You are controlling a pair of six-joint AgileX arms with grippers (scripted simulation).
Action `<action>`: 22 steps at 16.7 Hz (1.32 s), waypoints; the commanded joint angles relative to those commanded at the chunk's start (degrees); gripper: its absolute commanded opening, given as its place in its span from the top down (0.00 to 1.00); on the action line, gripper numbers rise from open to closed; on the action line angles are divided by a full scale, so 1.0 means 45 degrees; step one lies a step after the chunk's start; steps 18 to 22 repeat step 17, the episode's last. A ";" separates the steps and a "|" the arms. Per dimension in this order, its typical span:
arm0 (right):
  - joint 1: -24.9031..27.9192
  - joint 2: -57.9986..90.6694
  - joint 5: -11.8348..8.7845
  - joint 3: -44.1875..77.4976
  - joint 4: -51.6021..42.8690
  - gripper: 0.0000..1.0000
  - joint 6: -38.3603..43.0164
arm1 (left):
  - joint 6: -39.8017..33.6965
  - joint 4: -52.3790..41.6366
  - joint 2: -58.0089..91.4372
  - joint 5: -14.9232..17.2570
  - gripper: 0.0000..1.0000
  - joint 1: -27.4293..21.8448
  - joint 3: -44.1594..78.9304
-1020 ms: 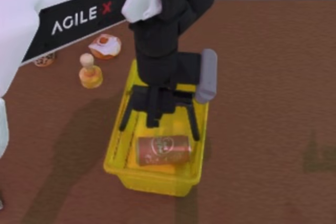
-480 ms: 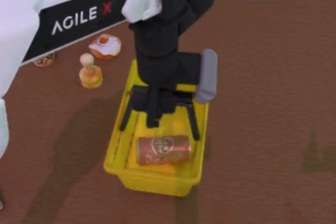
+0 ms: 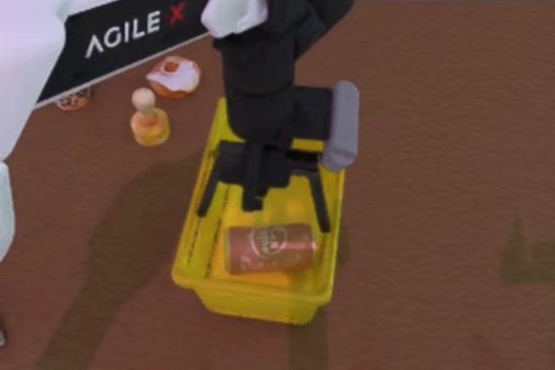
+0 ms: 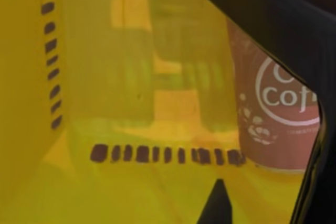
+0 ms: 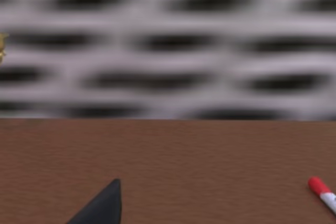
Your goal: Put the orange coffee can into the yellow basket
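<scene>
From above, the orange coffee can (image 3: 270, 248) lies on its side on the floor of the yellow basket (image 3: 192, 273), toward the near end, with its pale round logo facing up. The left wrist view shows what the top view cannot: the basket's (image 4: 31, 77) smooth, glossy inner wall, its rows of dark slots, and the can's (image 4: 273, 114) curved matte side with white lettering just beside the slotted wall. The right wrist view looks elsewhere, over bare brown table (image 5: 168, 166) to a red-capped marker (image 5: 323, 192) at the edge.

The left gripper (image 3: 264, 184) hangs pointing down over the basket's middle, above the can and apart from it; its dark fingers stand spread and hold nothing (the black handle (image 3: 208, 188) crosses beneath it). A small orange bottle (image 3: 148, 119) and a frosted pastry (image 3: 173, 75) sit left of the basket. The right arm stays out of the top view.
</scene>
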 joint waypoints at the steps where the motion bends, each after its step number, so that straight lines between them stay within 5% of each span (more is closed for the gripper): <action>1: 0.0000 0.0000 0.0000 0.0000 0.0000 0.00 0.0000 | 0.0000 0.0000 0.0000 0.0000 1.00 0.0000 0.0000; 22: 0.0000 0.0000 0.0000 0.0000 0.0000 0.00 0.0000 | 0.0492 -0.2230 -0.0567 0.0000 1.00 0.0742 0.1645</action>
